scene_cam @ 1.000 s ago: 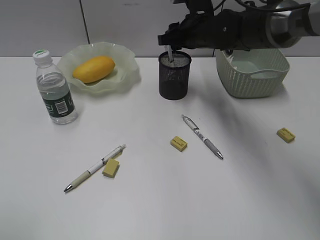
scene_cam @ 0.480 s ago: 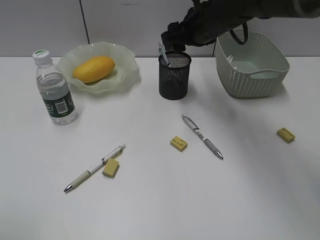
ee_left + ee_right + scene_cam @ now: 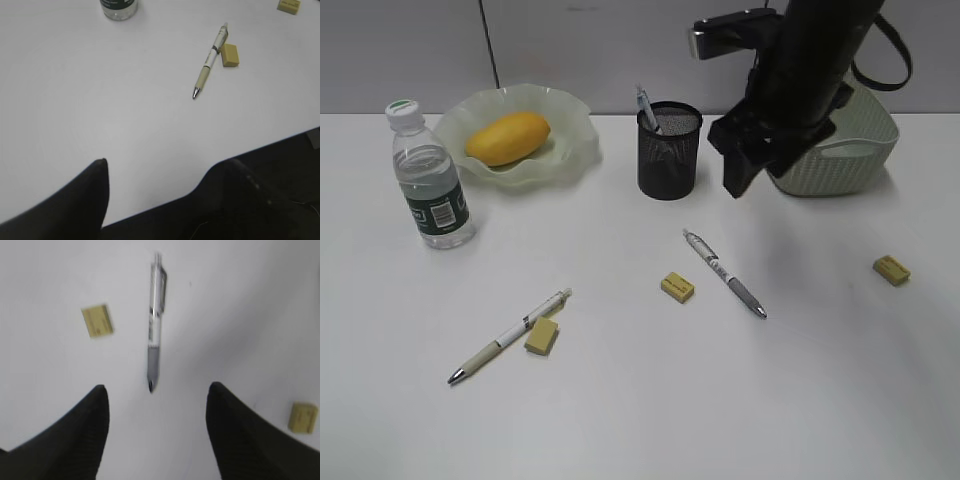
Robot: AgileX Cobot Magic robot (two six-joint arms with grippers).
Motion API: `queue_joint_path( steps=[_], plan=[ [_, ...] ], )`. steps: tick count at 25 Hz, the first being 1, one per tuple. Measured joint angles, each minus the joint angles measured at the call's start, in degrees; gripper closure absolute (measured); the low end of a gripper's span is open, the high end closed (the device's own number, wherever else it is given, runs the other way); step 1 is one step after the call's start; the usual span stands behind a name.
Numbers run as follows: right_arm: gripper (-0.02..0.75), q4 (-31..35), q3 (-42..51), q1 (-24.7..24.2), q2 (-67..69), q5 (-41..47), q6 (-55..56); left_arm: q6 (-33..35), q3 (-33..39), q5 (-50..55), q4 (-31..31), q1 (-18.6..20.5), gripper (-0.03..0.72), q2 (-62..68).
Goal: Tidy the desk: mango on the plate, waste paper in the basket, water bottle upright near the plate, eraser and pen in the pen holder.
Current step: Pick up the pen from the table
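Observation:
The mango (image 3: 507, 137) lies on the wavy green plate (image 3: 575, 150). The water bottle (image 3: 428, 185) stands upright to the left of the plate. The black mesh pen holder (image 3: 669, 155) has one pen (image 3: 645, 106) standing in it. A grey pen (image 3: 725, 272) lies on the desk (image 3: 620, 420), and it also shows in the right wrist view (image 3: 155, 347). My right gripper (image 3: 738, 180) is open and empty above it (image 3: 157, 390). My left gripper (image 3: 165, 167) is open and empty over the desk's front edge. The waste paper is out of view.
The green basket (image 3: 850, 160) stands at the back right, partly behind my right arm. A beige pen (image 3: 510, 335) lies next to a yellow eraser (image 3: 542, 336). Other erasers lie mid-desk (image 3: 677, 287) and at right (image 3: 892, 269).
My right gripper left a pen in the pen holder, then swung right and down. It now hangs in front of the basket, above the grey pen.

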Motion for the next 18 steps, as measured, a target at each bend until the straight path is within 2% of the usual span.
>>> queue_joint_path(
  steps=[2, 4, 11, 18],
  plan=[
    [0.256, -2.5, -0.1, 0.0, -0.7, 5.8, 1.8, 0.0, 0.0, 0.0, 0.0, 0.0, 0.151, 0.0],
    [0.26, -4.5, -0.1, 0.0, -1.6, 7.7, 3.6, 0.0, 0.0, 0.0, 0.0, 0.0, 0.151, 0.0],
    [0.26, -4.9, 1.4, 0.0, -11.0, 8.2, 6.9, 0.0, 0.0, 0.0, 0.0, 0.0, 0.151, 0.0],
    [0.26, -3.3, 14.7, 0.0, -28.8, 8.3, 7.4, 0.0, 0.0, 0.0, 0.0, 0.0, 0.151, 0.0]
  ],
)
